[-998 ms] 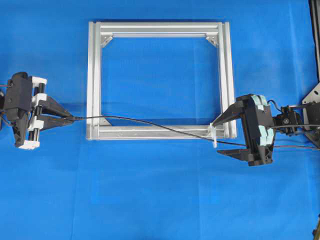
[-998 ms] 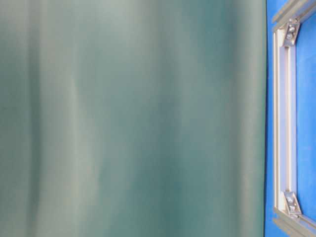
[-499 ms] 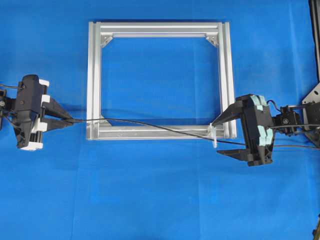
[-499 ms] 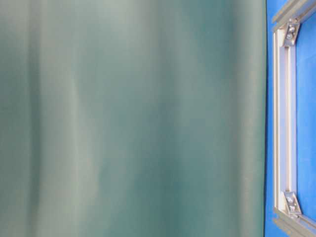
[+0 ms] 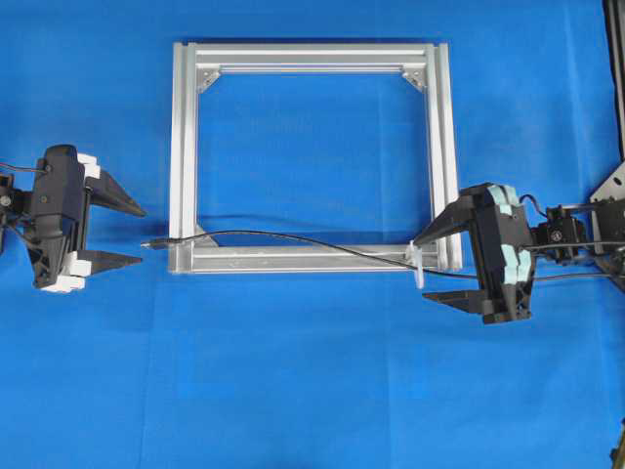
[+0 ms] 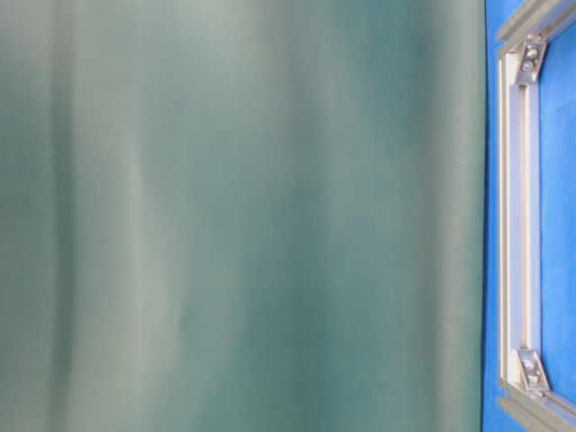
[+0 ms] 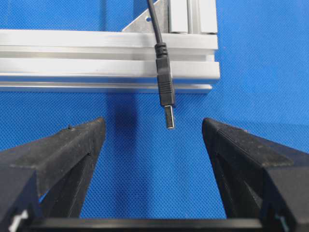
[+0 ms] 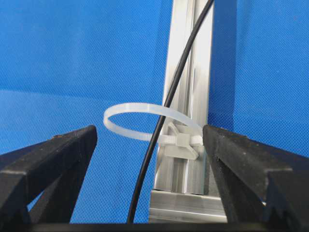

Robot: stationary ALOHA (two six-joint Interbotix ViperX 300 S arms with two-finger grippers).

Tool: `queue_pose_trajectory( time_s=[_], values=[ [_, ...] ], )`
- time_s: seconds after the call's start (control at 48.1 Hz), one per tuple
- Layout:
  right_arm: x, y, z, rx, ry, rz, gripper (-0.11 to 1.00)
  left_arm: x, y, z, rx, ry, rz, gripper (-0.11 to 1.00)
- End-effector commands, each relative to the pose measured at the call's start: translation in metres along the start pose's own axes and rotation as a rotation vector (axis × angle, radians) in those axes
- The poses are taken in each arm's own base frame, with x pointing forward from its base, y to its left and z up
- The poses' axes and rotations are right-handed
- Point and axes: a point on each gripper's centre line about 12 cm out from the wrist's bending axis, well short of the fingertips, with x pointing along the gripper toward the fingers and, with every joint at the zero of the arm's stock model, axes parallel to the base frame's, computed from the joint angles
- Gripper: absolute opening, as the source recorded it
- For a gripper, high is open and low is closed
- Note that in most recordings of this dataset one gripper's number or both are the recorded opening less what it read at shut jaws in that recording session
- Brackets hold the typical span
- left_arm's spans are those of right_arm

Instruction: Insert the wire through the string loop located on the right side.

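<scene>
The wire point(image 5: 293, 242) lies across the aluminium frame's point(image 5: 183, 147) lower bar, and its plug tip point(image 5: 148, 243) rests on the cloth just left of the frame's corner. My left gripper point(image 5: 143, 234) stands open around that spot. In the left wrist view the plug point(image 7: 165, 92) lies free ahead of the open left gripper point(image 7: 152, 123), touching neither finger. The white string loop point(image 5: 418, 266) sits at the frame's lower right corner. In the right wrist view the wire point(image 8: 154, 145) passes through the string loop point(image 8: 140, 107). My right gripper point(image 5: 421, 269) is open around the loop, holding nothing.
A blue cloth point(image 5: 312, 391) covers the table. Silver corner brackets point(image 5: 207, 78) sit inside the frame. A blurred green surface point(image 6: 234, 216) fills most of the table-level view, with only a strip of frame point(image 6: 515, 225) showing at its right edge. Black arm hardware point(image 5: 610, 205) stands at the far right.
My left gripper has opened and let go of the plug, which now lies slightly lower beside the frame corner. The left arm shifted a little right earlier. The right gripper has stayed put.
</scene>
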Motion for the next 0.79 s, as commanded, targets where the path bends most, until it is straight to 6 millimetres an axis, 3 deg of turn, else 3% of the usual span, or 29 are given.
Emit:
queue_pose_trajectory(
  time_s=[0.0,0.208,0.52,0.769],
  values=[
    [0.000,0.001,0.011,0.004,-0.034,0.003,0.94,0.000,0.000,0.008,-0.006,-0.023,-0.002,0.77],
    [-0.010,0.002,0.025,0.015,-0.034,0.005,0.94,-0.007,-0.003,0.029,-0.008,-0.064,-0.012,0.77],
    [-0.036,-0.003,0.060,0.024,-0.033,-0.010,0.94,-0.033,-0.007,0.082,-0.017,-0.193,-0.028,0.77],
    [-0.047,-0.007,0.065,0.021,-0.053,-0.021,0.94,-0.039,-0.003,0.088,-0.023,-0.224,-0.014,0.77]
  ],
)
